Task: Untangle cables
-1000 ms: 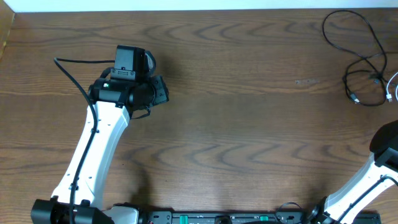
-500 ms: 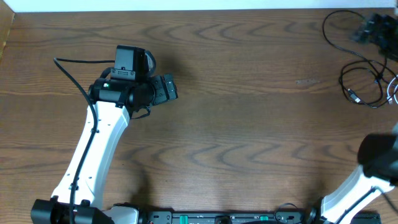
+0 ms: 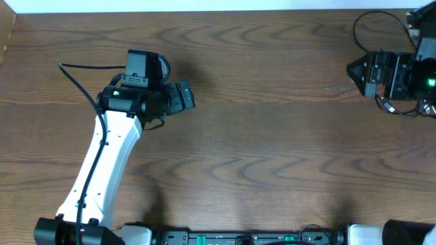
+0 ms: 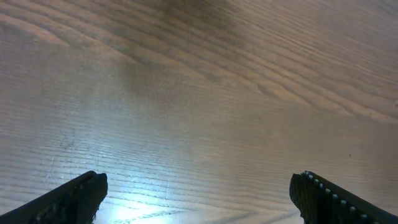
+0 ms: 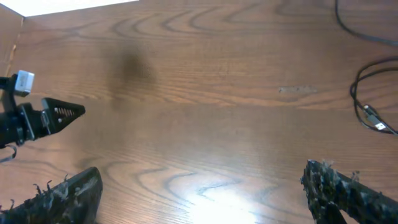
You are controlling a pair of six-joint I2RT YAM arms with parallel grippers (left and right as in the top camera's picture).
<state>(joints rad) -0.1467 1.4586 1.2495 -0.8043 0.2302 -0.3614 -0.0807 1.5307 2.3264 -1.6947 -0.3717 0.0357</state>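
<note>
The black cable (image 3: 377,19) lies looped at the table's far right corner, and part of it passes under my right arm. In the right wrist view a black loop (image 5: 368,74) with a small plug end (image 5: 375,121) shows at the right edge. A white cord can be made out beside the black cable, partly under my right arm. My right gripper (image 3: 355,73) hovers just left of the loops, open and empty; its fingers (image 5: 61,194) stand wide apart over bare wood. My left gripper (image 3: 189,97) is far off at the left, open, with nothing between its fingers (image 4: 69,198).
The wooden table (image 3: 272,150) stretches between the two arms. My left arm's own thick black wire (image 3: 82,78) runs along its left side. The table's back edge (image 3: 204,11) meets a white strip. My left gripper (image 5: 55,113) shows at the right wrist view's left edge.
My right arm swung up from the lower right corner to the cables at the far right, and its jaws opened. The left gripper's jaws opened too; that arm stayed in place.
</note>
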